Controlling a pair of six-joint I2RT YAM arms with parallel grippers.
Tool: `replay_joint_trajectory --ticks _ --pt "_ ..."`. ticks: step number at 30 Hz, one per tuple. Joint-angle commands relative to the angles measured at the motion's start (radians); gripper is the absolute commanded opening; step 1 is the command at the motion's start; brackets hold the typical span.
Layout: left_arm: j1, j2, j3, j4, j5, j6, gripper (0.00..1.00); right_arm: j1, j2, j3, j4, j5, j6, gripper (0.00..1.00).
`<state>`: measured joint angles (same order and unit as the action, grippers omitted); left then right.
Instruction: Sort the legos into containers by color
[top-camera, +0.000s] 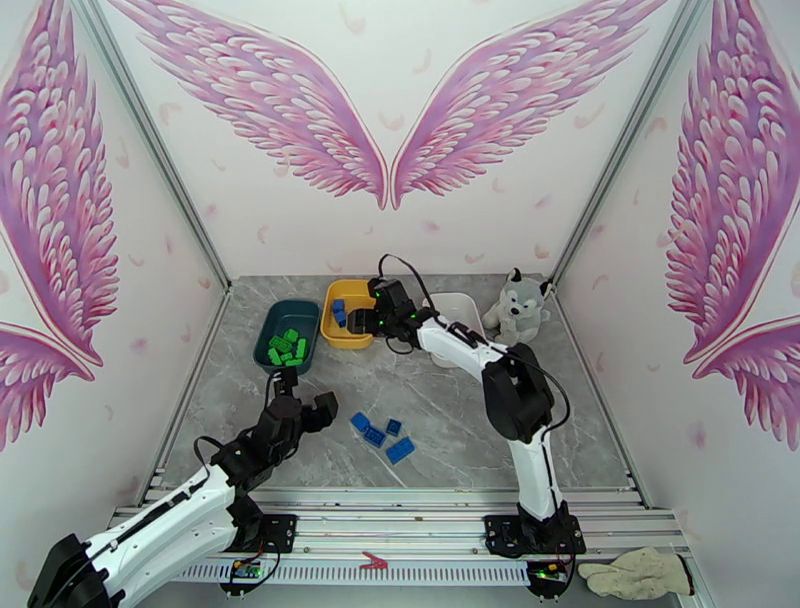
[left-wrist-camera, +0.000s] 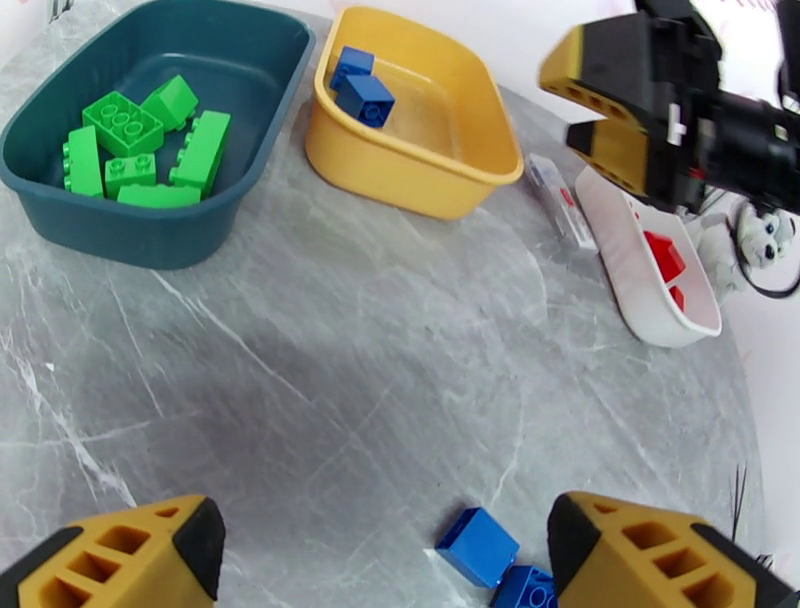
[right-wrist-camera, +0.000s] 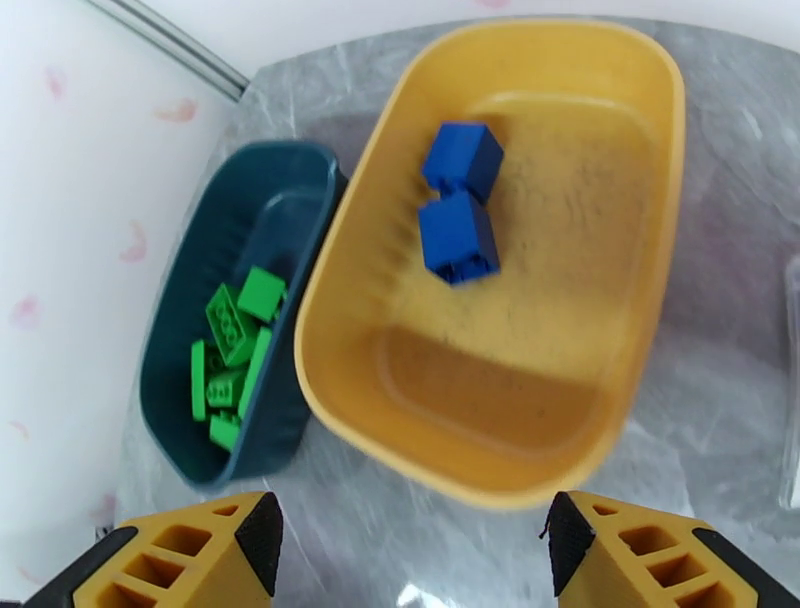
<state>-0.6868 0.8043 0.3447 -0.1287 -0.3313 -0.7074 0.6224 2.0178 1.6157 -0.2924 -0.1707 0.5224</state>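
Close to the near edge of the table (top-camera: 450, 420), the left gripper (left-wrist-camera: 385, 540) hangs low, its jaws spread wide with nothing in them. The four blue legos (top-camera: 400, 450) lie loose on the table just beside it, toward the middle. From the wrist view two of them show in the gap between the fingers, close to one finger, but the gripper seems to be above them, not around them. I judge these four are all the work that is left.

Toward the far edge, the teal tray (left-wrist-camera: 120, 235) holds the green legos (left-wrist-camera: 125, 125), the yellow tray (right-wrist-camera: 620, 330) holds two blue legos (right-wrist-camera: 458, 240), and the white tray (left-wrist-camera: 650, 300) holds red legos (left-wrist-camera: 662, 255). The right gripper (right-wrist-camera: 410, 535) hovers over the yellow tray's near rim, jaws spread and empty.
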Motion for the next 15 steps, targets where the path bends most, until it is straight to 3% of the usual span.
replay_joint_trajectory --ticks 1,5,15 --pt "-0.034 0.050 0.006 -0.022 -0.035 0.008 0.89 0.016 -0.180 -0.131 0.046 0.058 -0.021 0.77" --pt "-0.085 0.155 0.019 0.038 -0.039 0.022 0.87 0.017 -0.342 -0.338 0.031 0.154 -0.012 0.81" --pt "-0.219 0.482 0.131 0.102 -0.053 -0.004 0.82 0.051 -0.665 -0.783 0.088 0.226 0.012 0.82"
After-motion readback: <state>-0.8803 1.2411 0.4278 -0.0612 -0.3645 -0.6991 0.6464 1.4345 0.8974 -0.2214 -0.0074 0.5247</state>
